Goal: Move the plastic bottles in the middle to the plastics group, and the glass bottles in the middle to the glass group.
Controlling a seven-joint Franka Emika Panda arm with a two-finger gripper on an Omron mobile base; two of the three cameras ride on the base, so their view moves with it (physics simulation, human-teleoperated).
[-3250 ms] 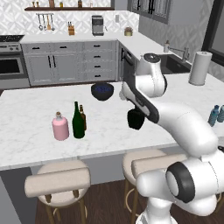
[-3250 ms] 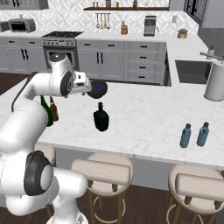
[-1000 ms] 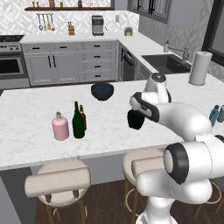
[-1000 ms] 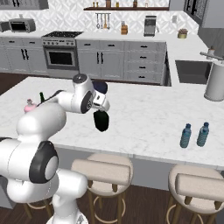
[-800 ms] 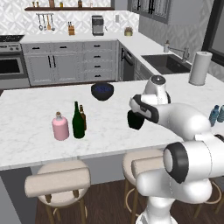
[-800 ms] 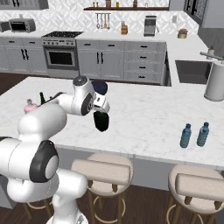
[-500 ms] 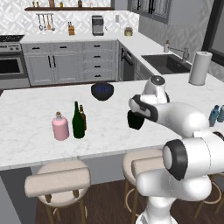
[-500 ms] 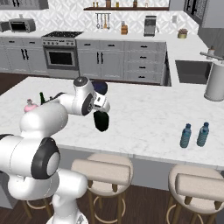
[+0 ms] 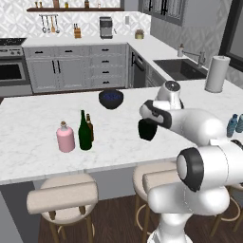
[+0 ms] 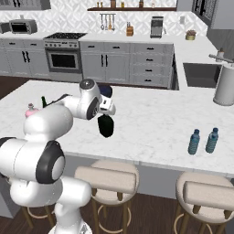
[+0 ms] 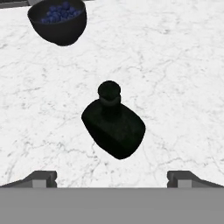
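Over the middle of the white marble desk point(image 9: 38, 123) the white arm reaches forward from its base, elbow bent, wrist turned down. Its pincer point(image 11: 111, 177) hangs with jaws spread wide and holds nothing; in the hand view the two dark fingertips point(image 11: 41, 178) stand far apart at the bottom. Between and just beyond those tips, upright on the desk, sits the squat round black bottle with a short narrow neck point(image 11: 113, 124), untouched by either finger. Farther off stands a dark bowl of blue berries point(image 11: 57, 19). Well to the arm's left, near the front edge, the tall slim dark-green wine bottle point(image 9: 84, 131) stands just beside the slim brown bottle point(image 9: 89, 126) and near the squat pink bottle point(image 9: 65, 138). Far to the right, two small pale-blue translucent bottles point(image 10: 203, 140) stand side by side.
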